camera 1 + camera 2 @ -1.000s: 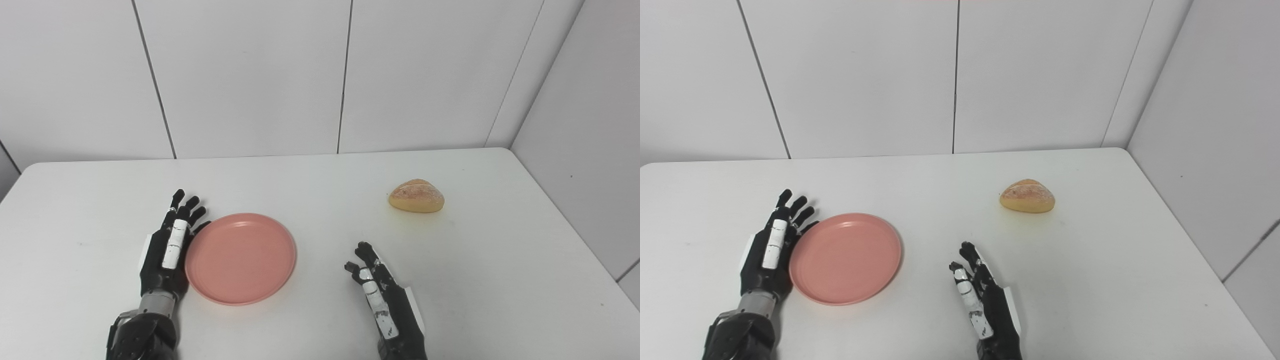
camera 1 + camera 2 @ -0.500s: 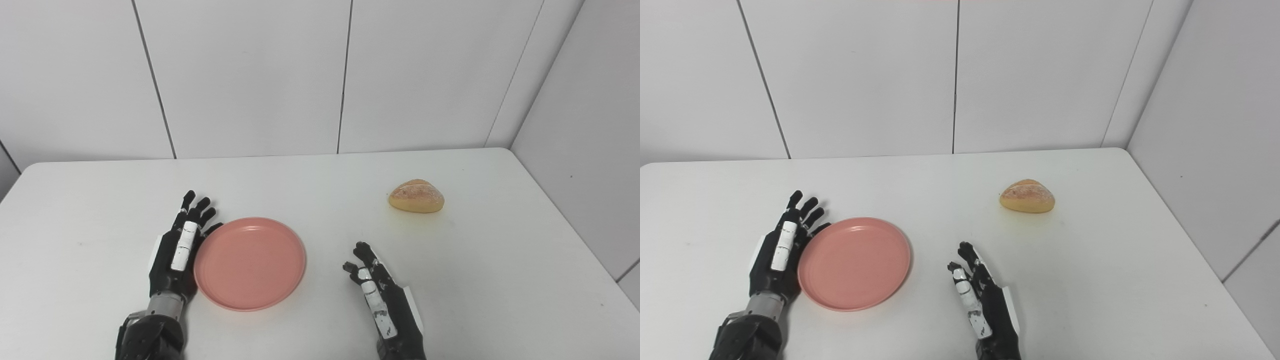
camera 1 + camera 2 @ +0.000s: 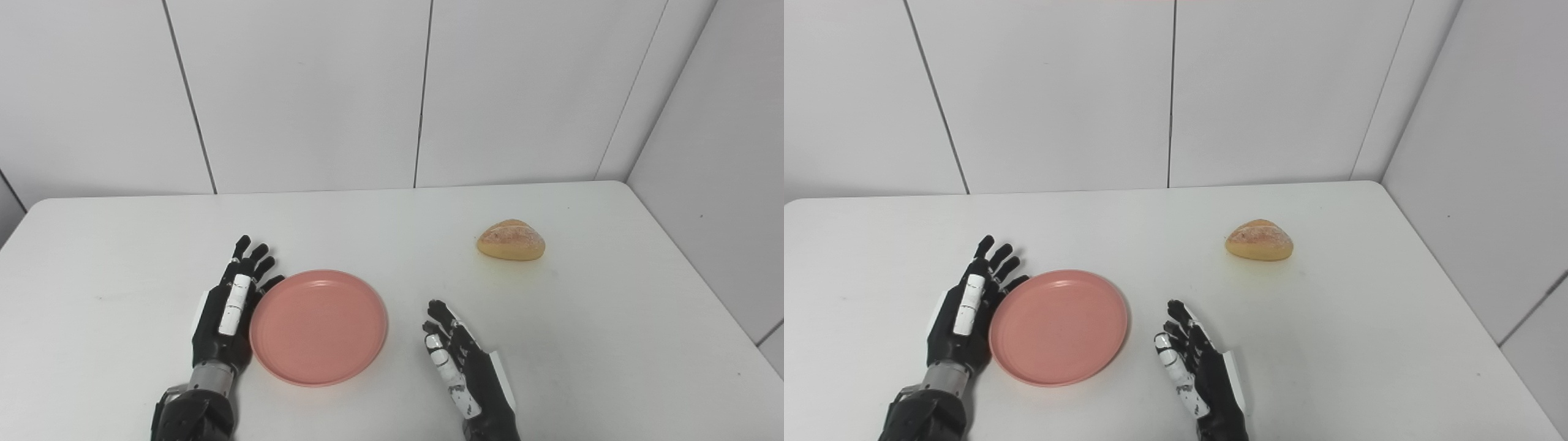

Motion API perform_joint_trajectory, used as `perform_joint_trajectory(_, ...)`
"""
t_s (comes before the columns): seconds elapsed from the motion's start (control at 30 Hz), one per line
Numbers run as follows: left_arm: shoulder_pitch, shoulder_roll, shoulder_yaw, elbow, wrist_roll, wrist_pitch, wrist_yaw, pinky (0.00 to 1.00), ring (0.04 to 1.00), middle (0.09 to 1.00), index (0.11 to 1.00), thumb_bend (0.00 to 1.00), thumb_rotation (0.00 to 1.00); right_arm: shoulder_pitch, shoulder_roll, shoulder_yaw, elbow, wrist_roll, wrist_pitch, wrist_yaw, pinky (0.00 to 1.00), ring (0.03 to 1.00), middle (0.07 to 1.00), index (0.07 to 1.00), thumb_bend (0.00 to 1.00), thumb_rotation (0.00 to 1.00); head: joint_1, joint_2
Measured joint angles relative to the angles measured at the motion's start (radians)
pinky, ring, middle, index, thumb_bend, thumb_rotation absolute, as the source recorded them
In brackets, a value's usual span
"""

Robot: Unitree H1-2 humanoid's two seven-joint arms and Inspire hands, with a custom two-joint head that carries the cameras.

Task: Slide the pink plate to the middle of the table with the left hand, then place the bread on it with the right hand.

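Fingers (image 3: 251, 260) of the left hand (image 3: 229, 306) lay straight and a little spread, pointing away from the robot toward the wall (image 3: 306, 92), the hand set on its edge with the palm side facing the plate (image 3: 318, 327). That palm side sat against the plate's left rim; the hand gripped nothing, and whether it pressed the rim or merely touched it could not be told. Its forearm rose from the bottom edge at the left, only the wrist and a dark cuff in view. The plate, pink and bare, rested flat on the white table (image 3: 612, 343), left of the table's middle and just ahead of the robot. The right hand (image 3: 1197, 364) lay low over the table to the right of the plate, apart from it, fingers extended and slightly fanned, angled up and to the left, holding nothing; the white patches along one finger showed clearly, but the palm faced away and its contact with the table could not be judged. Its wrist was cut off by the bottom edge of both views. The bread (image 3: 1259, 240), a small golden roll with a browned top, sat by itself on the far right part of the table, well apart from both hands and from the plate. Its underside was hidden, and only a faint yellowish tint lay on the table beneath it.
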Motion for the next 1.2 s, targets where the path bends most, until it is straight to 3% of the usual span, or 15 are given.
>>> perform_joint_trajectory(0.1, 0.001, 0.002, 0.001, -0.001, 0.002, 0.0, 0.0, 0.8, 0.915, 0.92, 0.955, 0.96, 0.74, -0.01, -0.01, -0.017, -0.051, -0.076, 0.0, -0.037, 0.87, 0.861, 0.867, 0.836, 0.79, 0.69, -0.011, -0.006)
perform_joint_trajectory(0.27, 0.0, 0.004, 0.005, 0.002, 0.002, -0.003, 0.0, 0.82, 0.915, 0.923, 0.959, 0.97, 0.73, -0.051, -0.019, -0.03, -0.094, -0.101, 0.006, -0.037, 0.82, 0.84, 0.85, 0.84, 0.85, 0.64, -0.002, -0.017)
perform_joint_trajectory(0.4, -0.003, 0.004, 0.011, 0.009, 0.002, -0.012, 0.0, 0.82, 0.921, 0.928, 0.965, 0.97, 0.74, -0.091, -0.03, -0.041, -0.123, -0.137, 0.048, -0.025, 0.74, 0.813, 0.849, 0.85, 0.87, 0.56, -0.014, -0.029)
perform_joint_trajectory(0.67, -0.002, 0.004, 0.017, 0.012, 0.0, -0.02, -0.001, 0.81, 0.9, 0.925, 0.958, 0.94, 0.73, -0.172, -0.139, -0.043, -0.199, -0.318, 0.146, 0.044, 0.74, 0.79, 0.82, 0.838, 0.92, 0.38, -0.017, -0.032)
perform_joint_trajectory(0.77, -0.002, 0.004, 0.02, 0.012, 0.0, -0.02, 0.001, 0.81, 0.9, 0.92, 0.956, 0.94, 0.73, -0.219, -0.195, -0.039, -0.245, -0.413, 0.214, 0.127, 0.73, 0.818, 0.846, 0.859, 0.93, 0.41, -0.012, -0.029)
perform_joint_trajectory(0.9, -0.002, 0.004, 0.017, 0.012, 0.0, -0.02, -0.001, 0.82, 0.903, 0.913, 0.951, 0.97, 0.73, -0.329, -0.319, -0.025, -0.295, -0.516, 0.347, 0.336, 0.71, 0.829, 0.856, 0.851, 0.96, 0.4, -0.012, -0.029)
perform_joint_trajectory(1.0, -0.002, 0.004, 0.016, 0.011, 0.0, -0.02, -0.001, 0.81, 0.902, 0.916, 0.954, 0.96, 0.74, -0.381, -0.374, -0.025, -0.302, -0.546, 0.392, 0.431, 0.72, 0.834, 0.854, 0.841, 0.97, 0.41, -0.014, -0.029)
perform_joint_trajectory(1.2, -0.004, 0.006, 0.01, 0.013, 0.003, -0.02, -0.002, 0.81, 0.896, 0.92, 0.952, 0.95, 0.75, -0.474, -0.495, -0.006, -0.299, -0.568, 0.424, 0.622, 0.84, 0.882, 0.879, 0.856, 1.0, 0.47, -0.014, -0.035)
